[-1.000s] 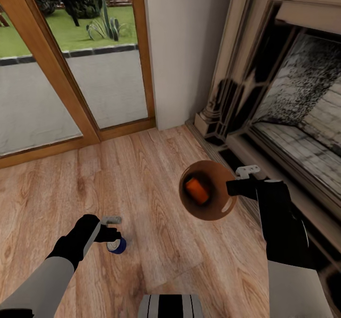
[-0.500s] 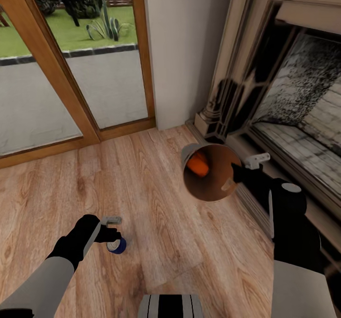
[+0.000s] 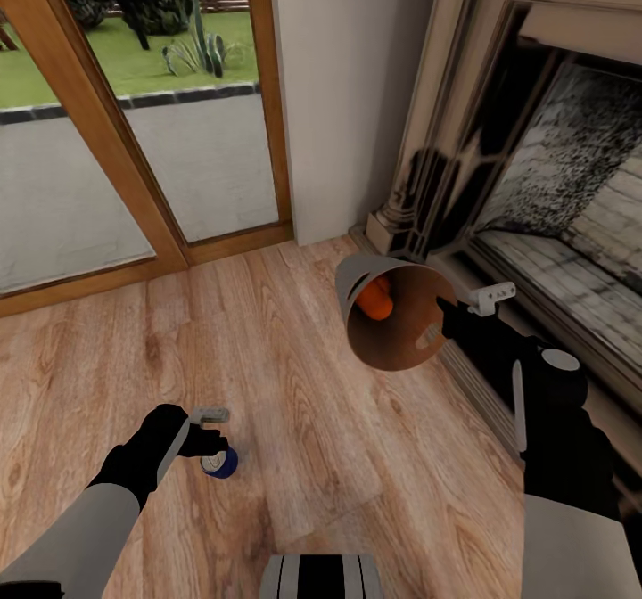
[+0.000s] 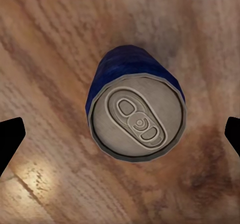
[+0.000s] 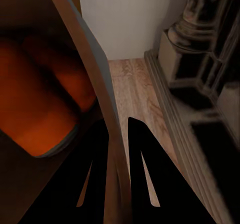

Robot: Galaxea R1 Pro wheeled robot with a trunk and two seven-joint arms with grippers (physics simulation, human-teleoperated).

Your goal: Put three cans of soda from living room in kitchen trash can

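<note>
At about eleven o'clock, the left gripper (image 3: pixel 210 438) hangs spread wide over the upright dark blue soda can (image 4: pixel 135 103) on the wood-plank floor (image 3: pixel 294 421), gripping nothing; closing on it seems next. Farther off at two o'clock, the right gripper (image 5: pixel 119 149) pinches the rim of the tilted pale grey, brown-lined tapered trash can (image 3: pixel 392 318), with two orange soda cans (image 3: pixel 376 299) inside.

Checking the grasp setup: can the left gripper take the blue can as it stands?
Probably yes. The left gripper is right over the upright blue can on the floor, fingers open either side, nothing between them.
</note>
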